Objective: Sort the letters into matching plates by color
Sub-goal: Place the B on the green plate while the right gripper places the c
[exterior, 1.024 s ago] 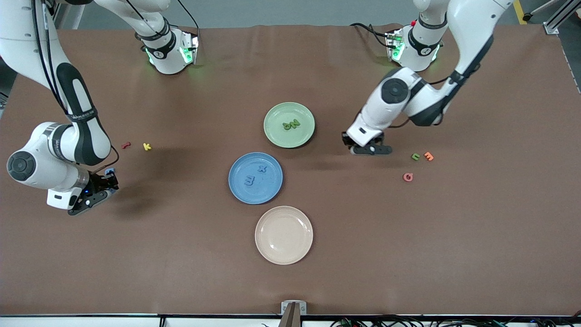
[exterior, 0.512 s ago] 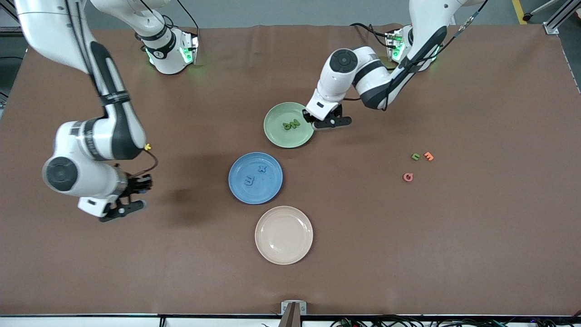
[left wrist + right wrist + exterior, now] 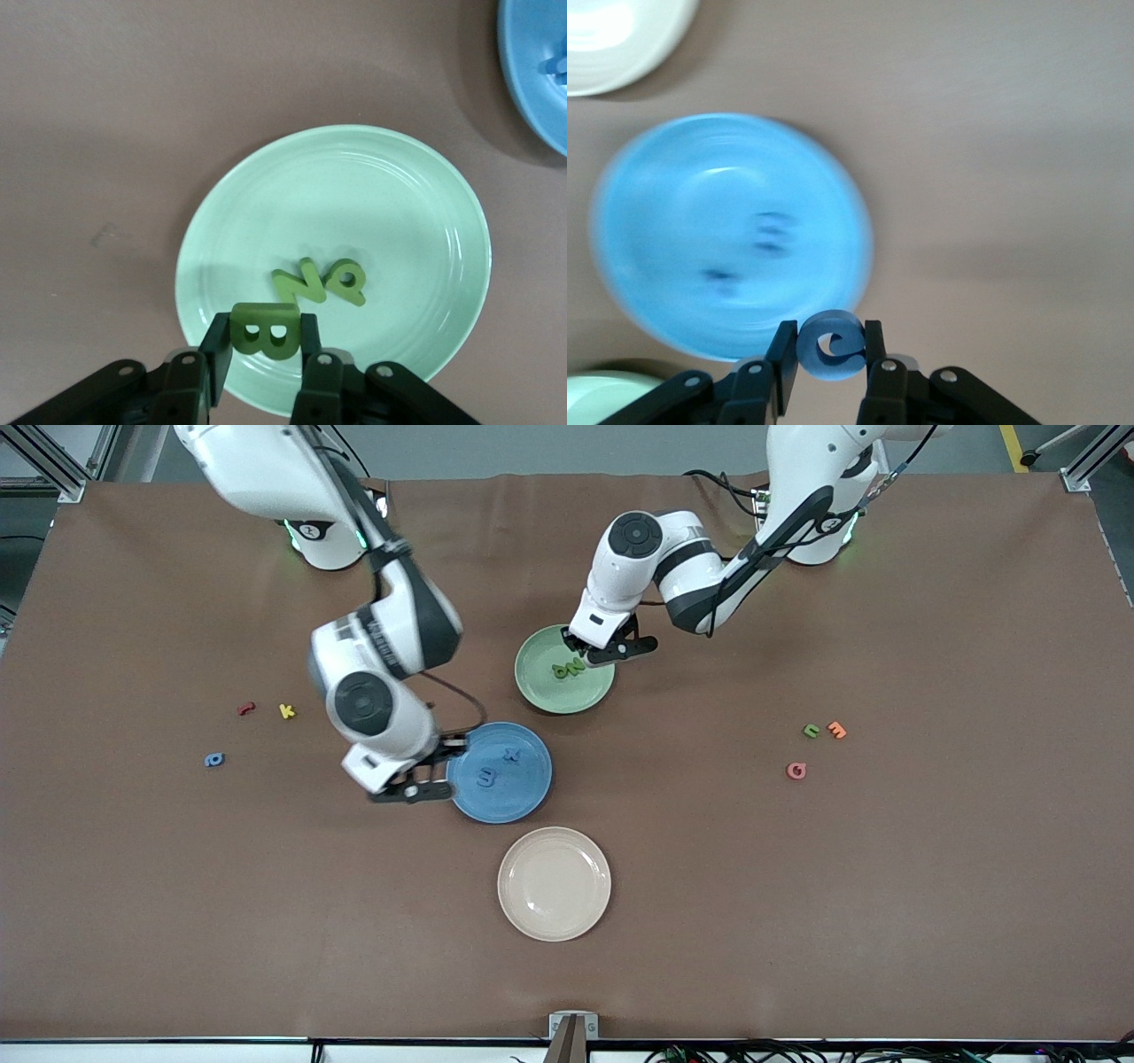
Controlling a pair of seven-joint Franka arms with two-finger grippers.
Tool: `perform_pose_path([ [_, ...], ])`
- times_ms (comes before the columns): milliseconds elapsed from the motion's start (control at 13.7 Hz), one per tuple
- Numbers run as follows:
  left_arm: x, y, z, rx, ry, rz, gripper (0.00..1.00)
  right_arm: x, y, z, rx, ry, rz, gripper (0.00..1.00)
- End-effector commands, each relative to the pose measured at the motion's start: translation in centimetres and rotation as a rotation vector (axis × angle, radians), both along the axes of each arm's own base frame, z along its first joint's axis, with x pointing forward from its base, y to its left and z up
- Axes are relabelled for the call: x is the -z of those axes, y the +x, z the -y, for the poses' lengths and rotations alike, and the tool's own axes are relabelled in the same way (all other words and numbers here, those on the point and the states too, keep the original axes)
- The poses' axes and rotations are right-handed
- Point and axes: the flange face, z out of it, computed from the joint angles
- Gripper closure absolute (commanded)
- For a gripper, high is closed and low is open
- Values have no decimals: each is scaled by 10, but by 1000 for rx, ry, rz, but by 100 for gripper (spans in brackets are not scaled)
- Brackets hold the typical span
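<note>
Right now I have the left end effector (image 3: 266, 341) clamped on a green letter B (image 3: 264, 330) over the green plate's (image 3: 540, 691) rim, while the right end effector (image 3: 831, 350) grips a blue letter (image 3: 833, 344) just short of the blue plate (image 3: 523, 797).

The green plate (image 3: 564, 669) has two green letters (image 3: 568, 667) in its middle, with bare room around them. The left gripper (image 3: 266, 372) hangs over its rim, pinching a green B (image 3: 264, 330). The blue plate (image 3: 499, 771) has two blue letters (image 3: 498, 766) inside. The right gripper (image 3: 830, 379) hangs over its edge toward the right arm's end, pinching a blue letter (image 3: 831, 344). The beige plate (image 3: 554, 883) lies nearer the camera.
</note>
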Motion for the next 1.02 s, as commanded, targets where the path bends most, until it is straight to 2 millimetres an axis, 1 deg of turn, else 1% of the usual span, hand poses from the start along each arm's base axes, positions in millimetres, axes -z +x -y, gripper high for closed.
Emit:
perform_pose_path([
  [0,17,2,23,-42,22,-9,99,26,4,-50,100,-2,32,87],
  [146,27,-1,27,-56,49,4,96,37,11,-54,115,30,78,87],
  [219,30,0,29,-59,48,1,95,45,15,-52,123,35,86,87],
  [292,32,2,31,-65,46,-6,91,56,17,-51,128,34,85,87],
  [366,37,1,32,-74,48,-18,87,57,21,-56,129,49,101,87],
  [585,39,3,33,-80,46,-20,72,64,31,-58,135,53,111,87],
  [658,37,5,34,-80,43,-17,72,67,32,-60,134,54,112,87],
  [731,39,5,33,-82,44,-22,69,71,32,-60,134,54,116,87],
  [804,40,5,34,-81,43,-23,61,74,33,-61,134,57,123,87],
  [877,40,6,34,-83,42,-24,50,78,33,-60,134,54,122,87],
  [951,39,7,35,-84,40,-21,19,79,33,-60,134,54,122,85],
])
